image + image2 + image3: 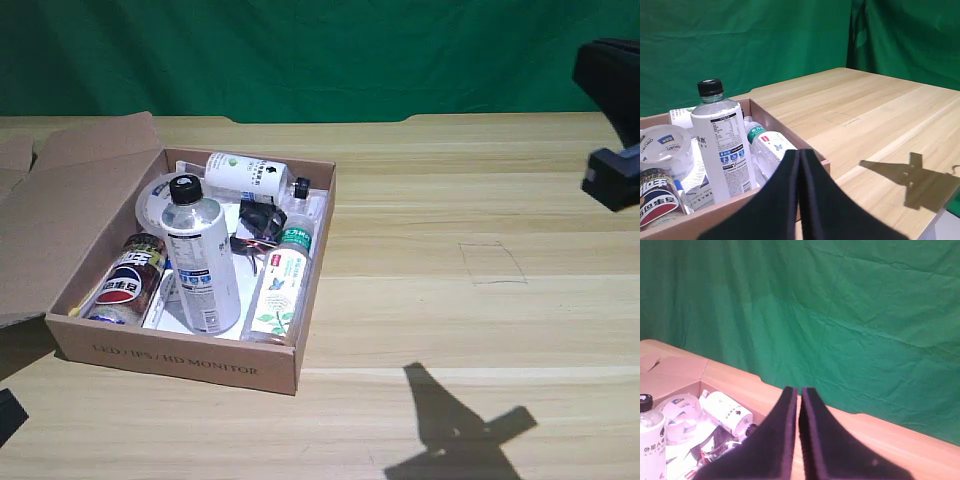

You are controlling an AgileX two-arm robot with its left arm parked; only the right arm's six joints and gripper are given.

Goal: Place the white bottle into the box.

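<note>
Right arm's tool (799,392) hangs above the surface (450,200), its 2 fingers pressed together on nothing. White bottle (200,262) stands in the box (180,362) near the surface's front edge, between a Pepsi can (125,280) and a slim green-capped bottle (281,285).

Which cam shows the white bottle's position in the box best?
Exterior view: the white bottle stands whole inside the box, black cap to base. Left wrist view shows it close but base hidden. Right wrist view catches its cap, shoulder and part of its body at the frame edge.
</note>
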